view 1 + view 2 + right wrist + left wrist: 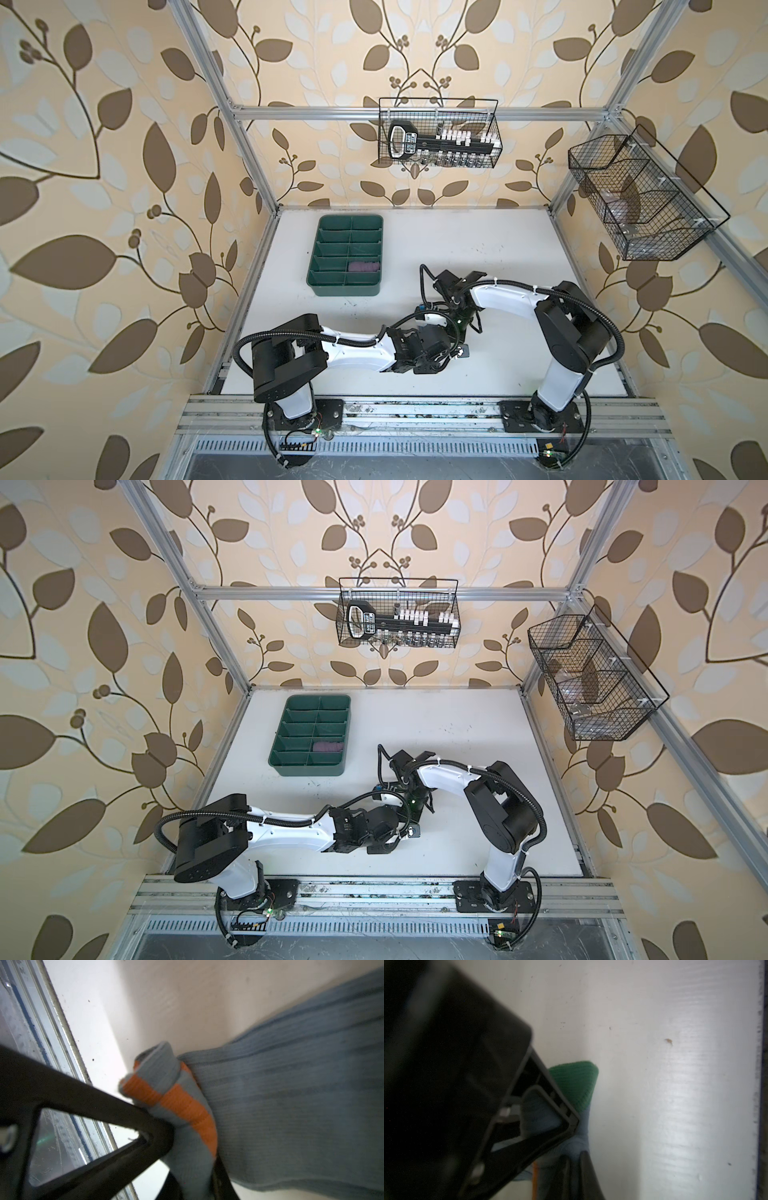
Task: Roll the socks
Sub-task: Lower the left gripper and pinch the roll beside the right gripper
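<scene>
We find the left gripper [580,1138] pressed together on the grey-blue ribbed knit sock [584,1126]. Its two black fingers nip the fabric just beside the green heel patch [575,1082]. A thin orange line of the knit shows below the nearer finger. The heel patch lies on the white tabletop [654,1084].

The right gripper [193,1153] is drawn in tight and pinches the same sock [291,1105] at its cuff end, where a broad orange band [182,1105] crosses the fabric. The cuff is bunched and folded over itself just ahead of the fingertips. The ribbed leg spreads across the tabletop beyond it.

In both top views the two arms meet over the middle of the tabletop [498,257] [457,729] and cover this sock. We can place it only beneath that meeting point, well apart from the tray.

The purple knit sock [365,266] [328,746] sits as a compact bundle in the dark green divided plastic tray [343,289] [305,770]. It is in the right-hand compartment of the second row from the near end.

As to writing, the black wire basket [496,124] [456,604] on the back wall holds a black handled tool [401,141] [361,621] bearing a pale label. Its lettering is too small for us to read.
</scene>
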`<state>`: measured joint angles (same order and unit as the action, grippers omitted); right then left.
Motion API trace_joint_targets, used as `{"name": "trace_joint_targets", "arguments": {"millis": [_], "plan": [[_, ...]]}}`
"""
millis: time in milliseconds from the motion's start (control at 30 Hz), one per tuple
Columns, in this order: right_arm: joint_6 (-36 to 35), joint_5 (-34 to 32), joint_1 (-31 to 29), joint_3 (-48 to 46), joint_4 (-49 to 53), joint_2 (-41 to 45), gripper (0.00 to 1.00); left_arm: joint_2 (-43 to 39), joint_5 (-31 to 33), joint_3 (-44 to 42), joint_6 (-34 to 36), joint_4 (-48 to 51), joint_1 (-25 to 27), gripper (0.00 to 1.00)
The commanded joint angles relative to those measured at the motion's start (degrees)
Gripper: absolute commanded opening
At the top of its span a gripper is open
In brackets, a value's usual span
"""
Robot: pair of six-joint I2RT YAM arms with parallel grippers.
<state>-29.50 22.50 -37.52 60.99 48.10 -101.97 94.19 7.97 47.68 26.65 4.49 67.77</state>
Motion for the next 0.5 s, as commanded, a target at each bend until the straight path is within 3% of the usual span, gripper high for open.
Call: {"name": "trace_joint_targets", "arguments": {"millis": [0, 133, 300, 467], "plan": [[1.96, 4.90, -1.22, -1.65, 0.26, 3.95, 0.22, 4.89, 1.13, 0.39, -9.66, 2.11, -4.39, 0.00], [2.51, 2.54, 1.88, -3.12, -1.38, 9.62, 0.39, 4.19, -0.36, 0.40, -10.45, 3.36, -4.93, 0.00], [1.57, -1.17, 7.46, -8.11, -5.72, 23.00, 0.48, 2.30, -5.02, 0.39, -10.63, 5.86, -6.50, 0.00], [9.91, -12.49, 15.93, -12.23, -15.36, 37.46, 0.50, 2.34, -14.67, 2.21, -8.93, 9.98, -10.87, 0.00]]}}
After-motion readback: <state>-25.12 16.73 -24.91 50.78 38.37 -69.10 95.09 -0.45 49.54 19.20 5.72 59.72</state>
